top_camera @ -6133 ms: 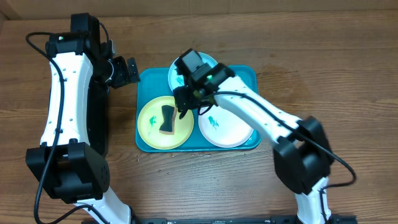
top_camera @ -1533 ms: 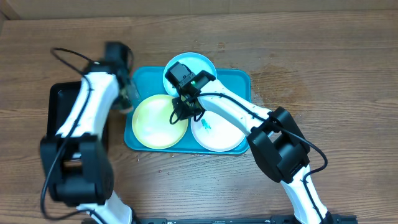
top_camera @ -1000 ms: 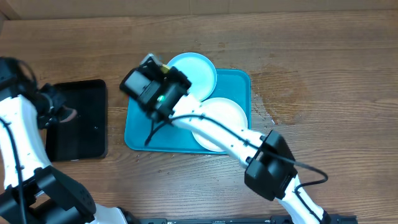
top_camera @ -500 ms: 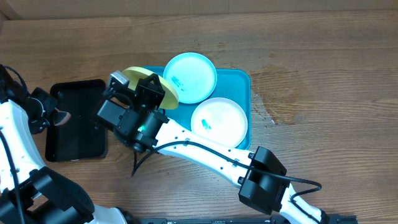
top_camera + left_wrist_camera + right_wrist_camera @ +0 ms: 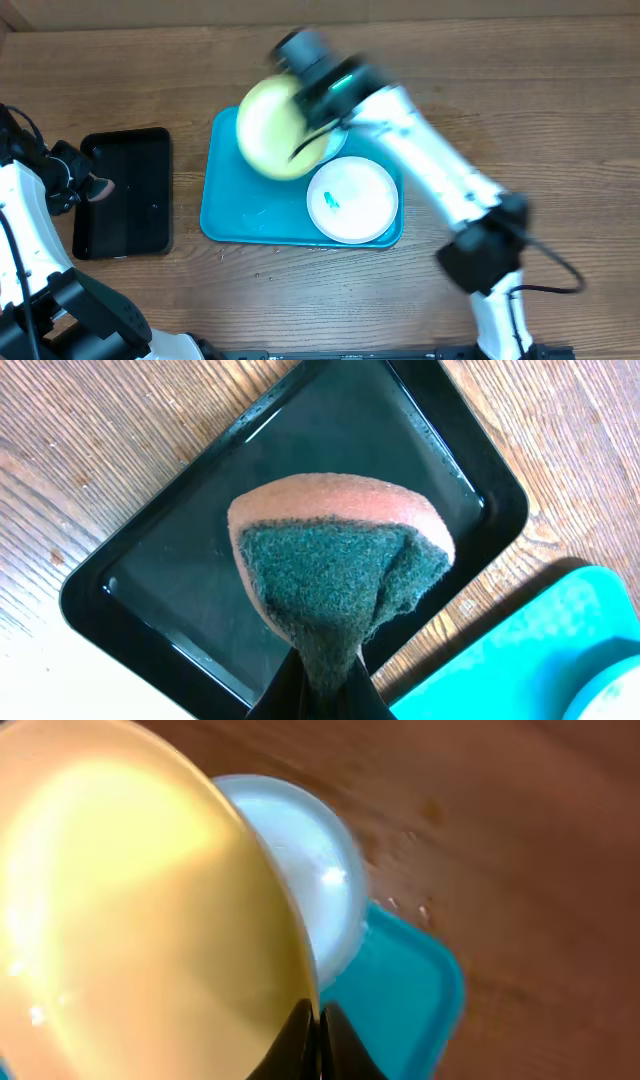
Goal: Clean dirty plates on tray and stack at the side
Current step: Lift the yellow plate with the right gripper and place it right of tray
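- My right gripper [image 5: 318, 1020] is clamped on the rim of the yellow-green plate [image 5: 280, 128], with the fingers pressed close together on either side of the edge.
- That plate is lifted clear and tipped steeply. In the overhead view it hangs above the far left part of the turquoise tray [image 5: 250, 215], and it is blurred there.
- In my right wrist view the light blue plate [image 5: 322, 860] shows just past the yellow-green one, lying flat by the tray's far edge.
- The white plate [image 5: 352, 200] lies flat in the near right part of the tray, with a small green smear left of its centre.
- My left gripper [image 5: 312, 682] is closed on a sponge [image 5: 340, 555], pinching it so that it folds. The dark green scouring face is toward the camera and the orange-brown backing is along the top.
- The sponge hangs over the black tray [image 5: 150, 585], which sits on the wooden table [image 5: 520, 70] left of the turquoise tray and apart from it. The sponge does not touch the black tray.
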Robot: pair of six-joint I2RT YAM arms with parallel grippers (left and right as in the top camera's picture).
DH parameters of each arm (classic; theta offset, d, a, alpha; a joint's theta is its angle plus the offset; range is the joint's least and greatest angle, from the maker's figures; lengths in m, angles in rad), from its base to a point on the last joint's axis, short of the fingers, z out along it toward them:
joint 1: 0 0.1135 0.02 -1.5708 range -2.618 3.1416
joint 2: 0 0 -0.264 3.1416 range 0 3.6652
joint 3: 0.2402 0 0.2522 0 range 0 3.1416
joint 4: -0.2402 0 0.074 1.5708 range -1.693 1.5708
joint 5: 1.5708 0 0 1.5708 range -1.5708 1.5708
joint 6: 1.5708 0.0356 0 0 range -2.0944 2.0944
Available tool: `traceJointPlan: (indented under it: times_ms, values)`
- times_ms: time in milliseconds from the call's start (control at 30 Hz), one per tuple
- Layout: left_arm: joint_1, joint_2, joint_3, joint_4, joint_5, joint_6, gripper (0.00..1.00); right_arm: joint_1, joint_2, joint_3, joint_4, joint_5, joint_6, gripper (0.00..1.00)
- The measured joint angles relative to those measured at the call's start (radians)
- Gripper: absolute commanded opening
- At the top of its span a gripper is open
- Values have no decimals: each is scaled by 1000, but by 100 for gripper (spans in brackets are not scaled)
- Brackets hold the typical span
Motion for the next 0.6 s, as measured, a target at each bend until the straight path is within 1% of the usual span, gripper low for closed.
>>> traceJointPlan:
  times_ms: [100, 133, 200, 300, 333, 433, 600]
  values:
    - [0, 0, 0, 0, 0, 0, 4, -226, -42, 2, -100, -137, 19, 4]
    - [0, 0, 0, 0, 1, 0, 4, -310, -45, -6, -121, -168, 26, 4]
    - [0, 0, 0, 0, 3, 0, 4, -425, -46, -57, -132, -211, 34, 4]
    - [0, 0, 0, 0, 4, 0, 4, -539, -46, -174, -121, -248, 39, 4]
    - [0, 0, 0, 0, 5, 0, 4, -588, -46, -238, -89, -260, 40, 4]
    - [0, 0, 0, 2, 11, 0, 4, -676, -46, -388, 14, -277, 42, 4]
    - [0, 0, 0, 3, 20, 0, 4, -758, -46, -581, 146, -277, 45, 4]
